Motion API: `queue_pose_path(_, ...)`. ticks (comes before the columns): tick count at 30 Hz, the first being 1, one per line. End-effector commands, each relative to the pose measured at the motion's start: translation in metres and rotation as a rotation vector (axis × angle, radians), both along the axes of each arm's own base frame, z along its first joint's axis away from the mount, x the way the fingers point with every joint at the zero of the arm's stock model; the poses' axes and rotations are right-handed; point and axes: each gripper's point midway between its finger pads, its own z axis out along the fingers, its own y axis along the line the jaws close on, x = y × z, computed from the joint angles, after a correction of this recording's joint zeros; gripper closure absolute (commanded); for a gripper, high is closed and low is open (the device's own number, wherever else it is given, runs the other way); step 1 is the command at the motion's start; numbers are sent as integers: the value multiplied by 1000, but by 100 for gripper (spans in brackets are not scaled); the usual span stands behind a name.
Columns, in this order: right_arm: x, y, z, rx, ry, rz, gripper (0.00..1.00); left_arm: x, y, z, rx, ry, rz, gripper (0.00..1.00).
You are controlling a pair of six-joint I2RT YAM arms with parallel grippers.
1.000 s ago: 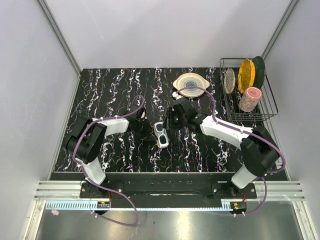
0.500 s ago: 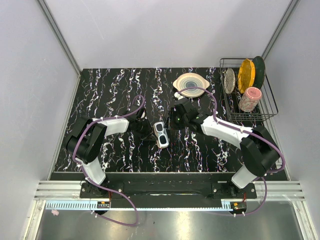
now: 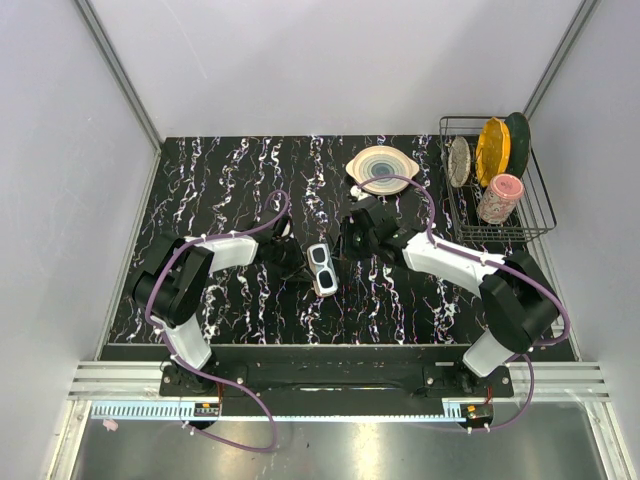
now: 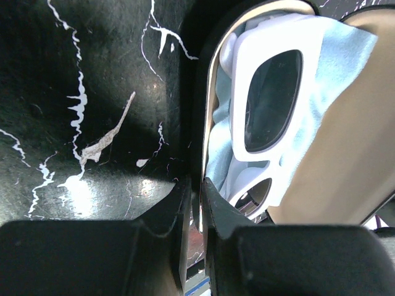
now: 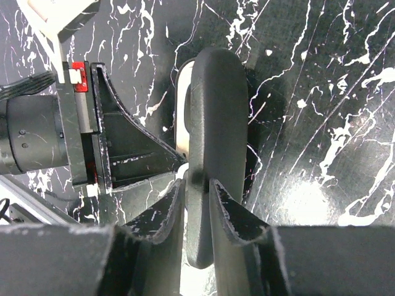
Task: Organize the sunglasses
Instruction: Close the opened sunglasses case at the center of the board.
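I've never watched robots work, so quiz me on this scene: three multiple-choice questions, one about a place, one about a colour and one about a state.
1. Where do the sunglasses lie? A in a drawer; B on a shelf; C in the open case.
2. What colour is their frame? A white; B red; C green.
3. The left gripper is: A wide open; B shut on the case's rim; C out of sight.
Answers: C, they rest on the blue cloth inside the case; A, the frame shows white; B, its fingers pinch the rim.
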Motion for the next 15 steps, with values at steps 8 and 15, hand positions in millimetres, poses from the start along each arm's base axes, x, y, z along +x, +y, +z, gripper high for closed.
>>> queue_pose_path(8, 0, 1, -22, -17, 38, 28, 77, 15, -6, 19, -15, -74, -9, 86)
queue_pose_path(15, -6, 9, -33, 11, 94, 43, 81, 15, -7, 20, -18, -78, -11, 86)
